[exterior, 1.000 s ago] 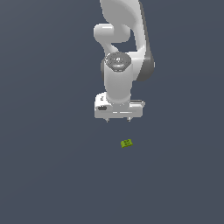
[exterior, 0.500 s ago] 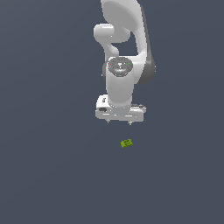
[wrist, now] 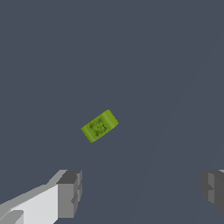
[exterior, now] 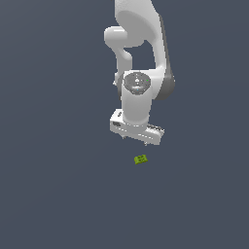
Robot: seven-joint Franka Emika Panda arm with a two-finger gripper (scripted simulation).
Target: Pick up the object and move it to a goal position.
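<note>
The counter point(exterior: 48, 194) is seen as a plain dark surface. The arm point(exterior: 141, 53) is held above it, wrist pointed down. The gripper point(exterior: 136, 139) is carried spread wide, nothing between its fingers point(wrist: 70, 192), as the wrist view shows. The block point(exterior: 140, 159), small and yellow-green with darker marks, is found lying flat on the counter, near the gripper and clear of it, untouched. The step in hand is judged to be the approach before the grasp. For the next move, the gripper must be centred over the block, turned to match its skewed sides, then lowered and closed.
</note>
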